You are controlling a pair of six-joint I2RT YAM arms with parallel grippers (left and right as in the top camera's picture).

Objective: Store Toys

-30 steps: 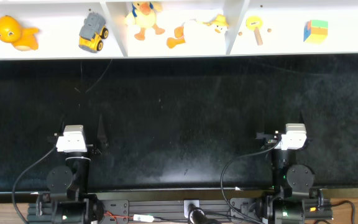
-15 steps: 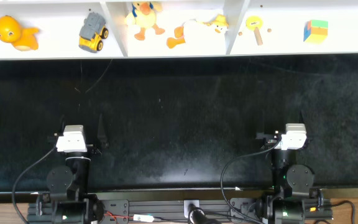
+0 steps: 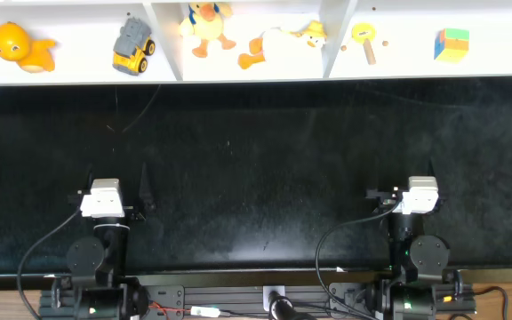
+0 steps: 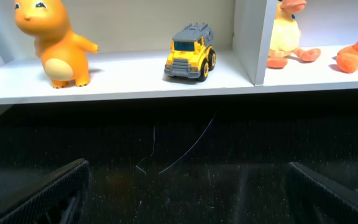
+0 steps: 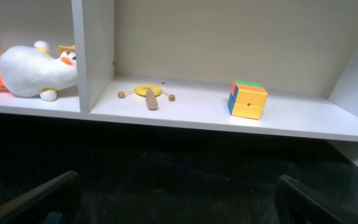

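Nearest me, the left gripper sits back by its base with its fingers spread wide and nothing between them. The right gripper is the same, wide apart and holding nothing. Ahead of both lies the black mat. Beyond it, the white shelf carries the orange figure and yellow truck in the left bay, the yellow plush duck and white plush duck in the middle, and the rattle drum and colour cube on the right. With every toy I can see on the shelf, I judge the storing finished. The next move calls for no pick, only parked arms.
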